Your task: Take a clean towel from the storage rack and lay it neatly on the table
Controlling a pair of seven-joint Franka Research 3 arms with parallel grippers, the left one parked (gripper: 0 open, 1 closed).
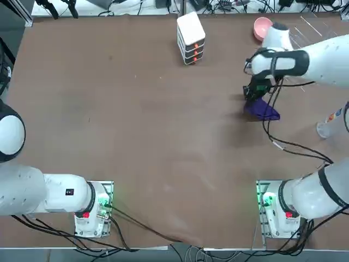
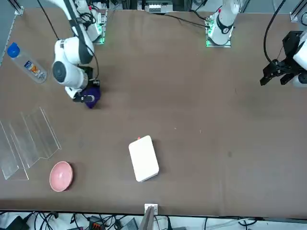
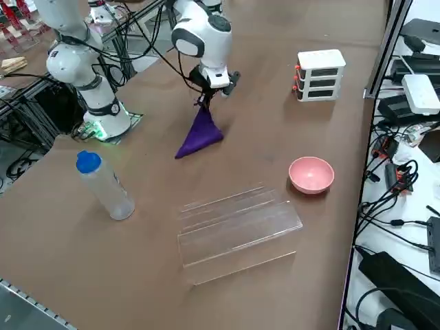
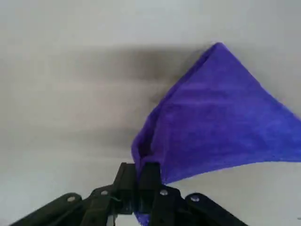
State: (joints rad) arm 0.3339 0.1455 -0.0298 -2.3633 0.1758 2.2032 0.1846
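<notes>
Right pincer clamped on one corner of the towel, upper middle of the side view, its lower edge trailing on the desk. It's clear of the storage rack; spreading it flat remains.

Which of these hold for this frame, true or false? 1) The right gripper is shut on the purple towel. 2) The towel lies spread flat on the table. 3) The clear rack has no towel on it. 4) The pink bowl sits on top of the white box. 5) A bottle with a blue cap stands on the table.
1) True: the right gripper pinches one corner of the towel.
2) False: the towel hangs in a cone from the gripper, only its lower edge on the table.
3) True: the storage rack stands bare.
4) False: the pink bowl sits on the table, apart from the white box.
5) True: the bottle stands beside the rack.
</notes>
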